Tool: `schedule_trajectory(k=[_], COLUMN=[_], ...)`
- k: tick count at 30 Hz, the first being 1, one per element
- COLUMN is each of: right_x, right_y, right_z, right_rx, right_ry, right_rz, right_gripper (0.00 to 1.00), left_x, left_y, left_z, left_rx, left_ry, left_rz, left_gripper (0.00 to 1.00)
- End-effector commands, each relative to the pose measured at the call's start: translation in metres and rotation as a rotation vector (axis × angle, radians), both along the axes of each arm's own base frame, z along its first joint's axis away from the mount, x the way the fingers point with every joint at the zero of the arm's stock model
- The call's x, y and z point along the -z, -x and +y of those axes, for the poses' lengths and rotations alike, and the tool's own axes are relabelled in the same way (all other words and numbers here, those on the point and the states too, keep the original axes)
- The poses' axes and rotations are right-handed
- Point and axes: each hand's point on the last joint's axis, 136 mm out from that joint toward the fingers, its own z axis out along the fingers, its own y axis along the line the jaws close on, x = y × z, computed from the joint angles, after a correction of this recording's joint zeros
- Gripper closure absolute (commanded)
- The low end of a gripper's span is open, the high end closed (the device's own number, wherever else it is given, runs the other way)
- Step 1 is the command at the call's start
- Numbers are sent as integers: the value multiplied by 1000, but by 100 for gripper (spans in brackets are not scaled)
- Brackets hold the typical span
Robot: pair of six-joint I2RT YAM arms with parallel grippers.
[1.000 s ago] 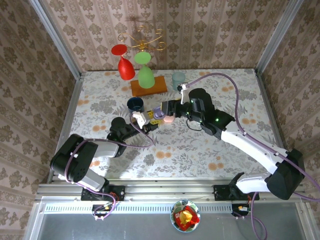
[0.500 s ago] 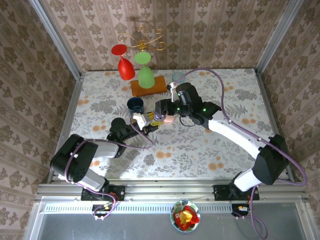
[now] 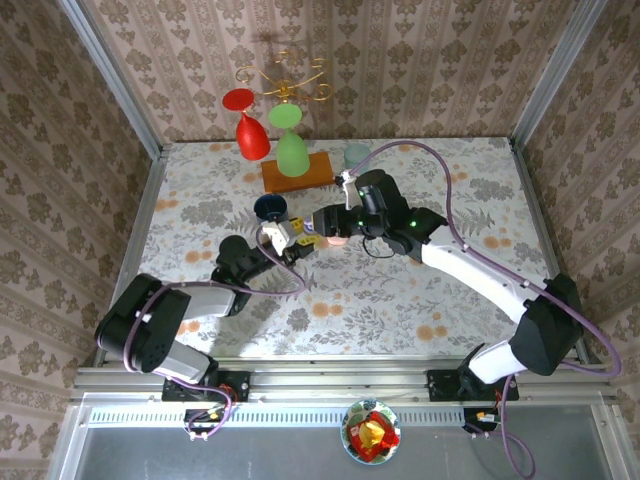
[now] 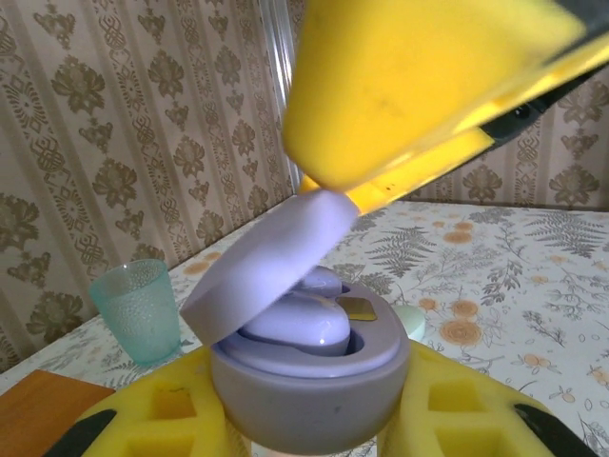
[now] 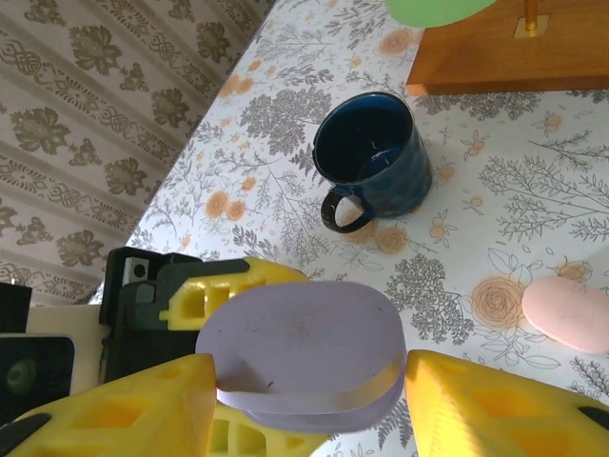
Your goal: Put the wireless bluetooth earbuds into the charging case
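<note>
My left gripper (image 4: 304, 424) is shut on the lilac charging case (image 4: 304, 386) and holds it upright above the table. Two glossy lilac earbuds (image 4: 295, 324) sit in its wells. The lid (image 4: 262, 262) stands half raised on its hinge. One yellow finger (image 4: 419, 86) of my right gripper rests on the lid's upper edge. In the right wrist view, my right gripper (image 5: 309, 400) is open, its fingers standing on either side of the lid (image 5: 300, 343). In the top view, both grippers meet mid-table, left (image 3: 292, 242) and right (image 3: 312, 228).
A pink case (image 5: 566, 314) lies on the table just right of the grippers, and a pale green one (image 4: 411, 319) lies behind the lilac case. A dark blue mug (image 5: 371, 157), a teal cup (image 3: 357, 155) and the wooden glass stand (image 3: 297, 172) are beyond.
My right gripper has moved left, onto the lid of the case, with its jaws narrowing a little. The left gripper has kept its hold on the case.
</note>
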Motion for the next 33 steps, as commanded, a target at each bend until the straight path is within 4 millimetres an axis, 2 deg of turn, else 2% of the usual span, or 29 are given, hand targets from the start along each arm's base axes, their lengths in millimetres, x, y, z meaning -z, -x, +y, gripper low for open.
schedule_trajectory(k=[1,3,7,9,14,18,25,27,33], right_x=[10,6,-18,-26,-39,-41,-34,-22,-14], right_y=[10,11,13,12,14,12,11,9,8], right_z=[-15,-19,-29,-32,-28,-25,-10,-3,4], right_rx=[14,27,67,81,41,1,-85,-110,-144], right_ry=[45,42,-19,-69,-294,-476,-620,-629,-681], right_rz=[18,5,-62,-68,20,147,280,332,381], right_gripper=[44,42,38,33,20,15,17,17,28], left_x=[-31,-32,-33,-35,-45,-55,-69,-69,-64], left_y=[1,1,0,0,1,3,8,9,13], left_z=[1,0,0,1,1,-3,-9,-10,-13], left_rx=[-7,-2,-8,-8,0,24,51,57,64], left_ry=[67,67,72,79,113,145,171,170,161], left_rz=[-57,-57,-57,-54,-36,-19,-32,-32,-24], left_gripper=[74,74,74,74,74,74,74,74,74])
